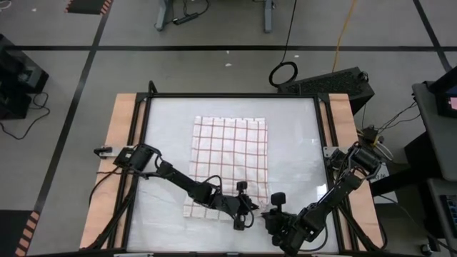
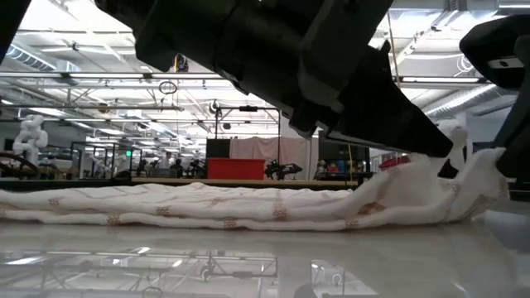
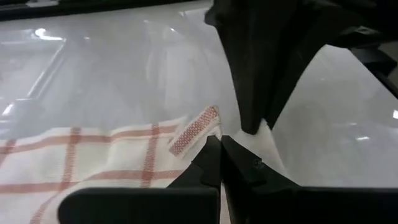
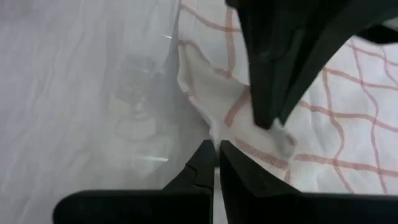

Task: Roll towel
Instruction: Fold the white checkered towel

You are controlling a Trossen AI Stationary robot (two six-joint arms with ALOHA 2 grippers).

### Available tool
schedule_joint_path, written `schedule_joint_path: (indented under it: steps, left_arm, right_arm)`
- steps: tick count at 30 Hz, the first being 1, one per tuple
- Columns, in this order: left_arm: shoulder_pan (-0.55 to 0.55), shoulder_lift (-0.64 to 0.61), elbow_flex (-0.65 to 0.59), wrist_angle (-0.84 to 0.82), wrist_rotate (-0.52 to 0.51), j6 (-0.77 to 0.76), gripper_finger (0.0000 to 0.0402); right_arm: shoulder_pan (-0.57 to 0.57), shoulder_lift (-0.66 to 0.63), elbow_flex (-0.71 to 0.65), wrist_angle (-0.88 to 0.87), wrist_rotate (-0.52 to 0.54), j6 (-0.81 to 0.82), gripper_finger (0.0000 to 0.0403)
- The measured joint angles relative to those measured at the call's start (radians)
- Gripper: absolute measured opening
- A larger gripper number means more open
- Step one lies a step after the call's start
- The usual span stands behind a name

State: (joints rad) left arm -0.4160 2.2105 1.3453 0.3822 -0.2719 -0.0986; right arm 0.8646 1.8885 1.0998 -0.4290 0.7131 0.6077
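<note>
The towel (image 1: 230,160), white with a red-brown grid, lies spread on the table's middle; only its near right corner is raised off the surface (image 2: 431,186). Both grippers meet at that corner. My left gripper (image 1: 248,213) reaches in from the left and is shut; in its wrist view its tips (image 3: 219,142) sit at the cloth by a small red label tab (image 3: 196,130). My right gripper (image 1: 269,214) comes from the right and is shut (image 4: 217,146) at the corner. My left gripper pinches a raised fold of the towel (image 4: 277,134) between its two fingers, a little in from the near right corner, slanting down from the table's left. The cloth rises to the fingers while the rest lies on the table. My right gripper pinches the towel's near right corner (image 4: 214,132) between its fingertips, slanting down from the table's right. One layer or several, I cannot tell. The corner is lifted (image 2: 493,170); the cloth slopes down from it to the table.
The glossy white tabletop (image 1: 300,143) has bare room left, right and far of the towel. A dark frame (image 1: 228,95) with wooden side strips (image 1: 123,157) borders it. The two arms cross the near part of the table close together.
</note>
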Motion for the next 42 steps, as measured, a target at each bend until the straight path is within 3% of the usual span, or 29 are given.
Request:
schedule_joint_path:
  steps: [23, 34, 42]
  left_arm:
    - [0.007, 0.000, 0.000, -0.047, 0.041, -0.026, 0.0005]
    - [0.006, 0.001, 0.000, -0.025, 0.064, -0.027, 0.0005]
    - [0.006, 0.001, 0.000, -0.025, 0.072, -0.027, 0.0005]
  right_arm:
    - [0.001, -0.002, 0.002, -0.038, 0.123, -0.020, 0.0009]
    - [0.001, -0.002, 0.002, -0.063, 0.123, 0.000, 0.0135]
    - [0.001, -0.002, 0.002, -0.063, 0.120, -0.001, 0.0152]
